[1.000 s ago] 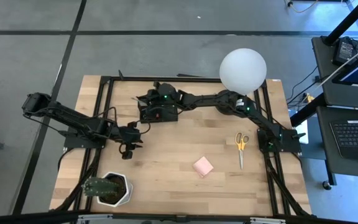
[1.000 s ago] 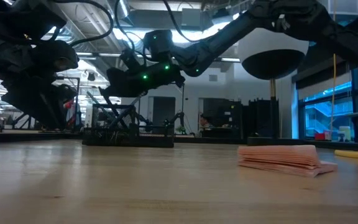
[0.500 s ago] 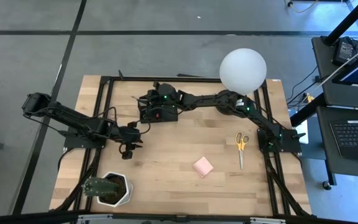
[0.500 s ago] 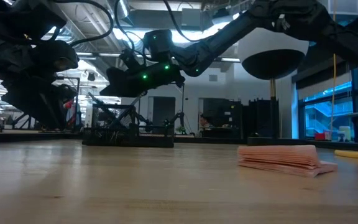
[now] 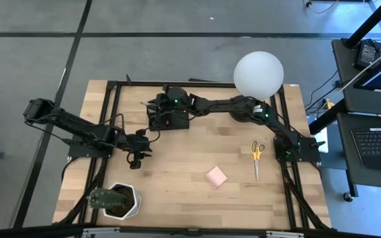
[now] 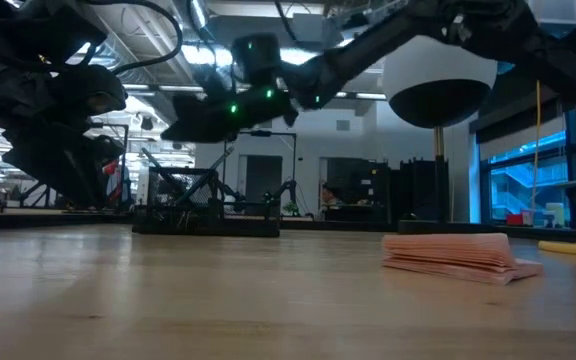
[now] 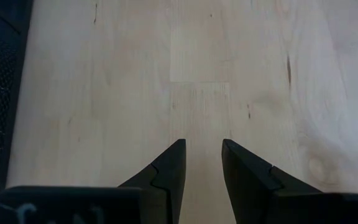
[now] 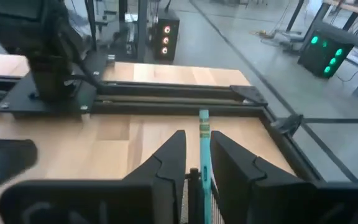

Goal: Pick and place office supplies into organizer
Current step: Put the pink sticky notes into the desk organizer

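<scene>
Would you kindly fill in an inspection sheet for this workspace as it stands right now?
Surface: wooden table, mostly bare.
Job's things: organizer at the far edge; yellow-handled scissors and pink sticky-note pad lie loose; a green pencil stands between the right fingers.
Clutter: white plant pot at the near left corner.
Grippers: left pincer open over bare wood; right pincer above the organizer.
Cables: some along the left arm.
Surroundings: white globe lamp, laptop.

Right gripper (image 6: 183,128): has risen a little above the organizer (image 5: 167,119), clearer in the low view.
Right arm: shifted slightly in the low view.
Pencil (image 8: 203,138): seen between the right fingers, eraser end upward.
</scene>
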Action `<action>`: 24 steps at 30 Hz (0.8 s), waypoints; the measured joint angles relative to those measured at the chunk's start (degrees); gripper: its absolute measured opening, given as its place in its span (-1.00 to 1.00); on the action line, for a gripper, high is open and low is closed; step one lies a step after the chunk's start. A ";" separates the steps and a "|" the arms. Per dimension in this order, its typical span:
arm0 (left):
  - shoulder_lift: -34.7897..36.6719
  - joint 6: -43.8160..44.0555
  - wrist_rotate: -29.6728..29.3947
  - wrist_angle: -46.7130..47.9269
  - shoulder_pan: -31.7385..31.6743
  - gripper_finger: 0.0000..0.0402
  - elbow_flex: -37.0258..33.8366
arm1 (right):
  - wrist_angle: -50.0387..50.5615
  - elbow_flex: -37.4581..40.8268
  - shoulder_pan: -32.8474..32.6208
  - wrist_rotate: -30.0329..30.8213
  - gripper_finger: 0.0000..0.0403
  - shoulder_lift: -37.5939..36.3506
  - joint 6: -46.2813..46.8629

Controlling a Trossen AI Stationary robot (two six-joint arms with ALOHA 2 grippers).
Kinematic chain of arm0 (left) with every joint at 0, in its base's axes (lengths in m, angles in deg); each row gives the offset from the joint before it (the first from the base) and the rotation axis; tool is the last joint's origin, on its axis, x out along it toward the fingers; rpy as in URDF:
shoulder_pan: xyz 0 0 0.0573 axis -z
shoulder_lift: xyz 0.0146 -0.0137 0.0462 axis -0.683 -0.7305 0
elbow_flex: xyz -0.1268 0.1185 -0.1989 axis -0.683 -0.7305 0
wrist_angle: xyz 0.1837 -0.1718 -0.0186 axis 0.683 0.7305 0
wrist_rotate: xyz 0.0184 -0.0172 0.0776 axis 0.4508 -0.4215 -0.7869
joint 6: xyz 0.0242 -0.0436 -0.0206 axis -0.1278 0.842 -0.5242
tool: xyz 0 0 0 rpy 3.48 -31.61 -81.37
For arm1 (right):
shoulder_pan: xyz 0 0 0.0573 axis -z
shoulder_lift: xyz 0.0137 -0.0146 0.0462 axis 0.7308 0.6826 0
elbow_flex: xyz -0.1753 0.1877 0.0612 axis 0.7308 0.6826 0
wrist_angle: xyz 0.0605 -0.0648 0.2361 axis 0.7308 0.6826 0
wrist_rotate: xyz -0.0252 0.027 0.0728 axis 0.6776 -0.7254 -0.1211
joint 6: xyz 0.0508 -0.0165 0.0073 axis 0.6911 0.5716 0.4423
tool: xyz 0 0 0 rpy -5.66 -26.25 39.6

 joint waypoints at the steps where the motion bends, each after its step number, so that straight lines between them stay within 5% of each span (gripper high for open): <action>1: 0.00 0.01 -0.05 -0.02 0.00 -0.51 0.01 | 2.47 -0.08 -0.06 -0.02 -0.62 -1.03 0.00; 13: 0.02 0.00 -0.51 -0.46 0.00 -0.51 0.00 | 37.12 -0.63 -3.65 0.07 -0.62 -16.60 3.54; 24: 0.02 2.03 -0.56 -1.71 0.00 -0.51 0.00 | 79.00 -0.61 -13.70 1.71 -0.62 -24.16 21.29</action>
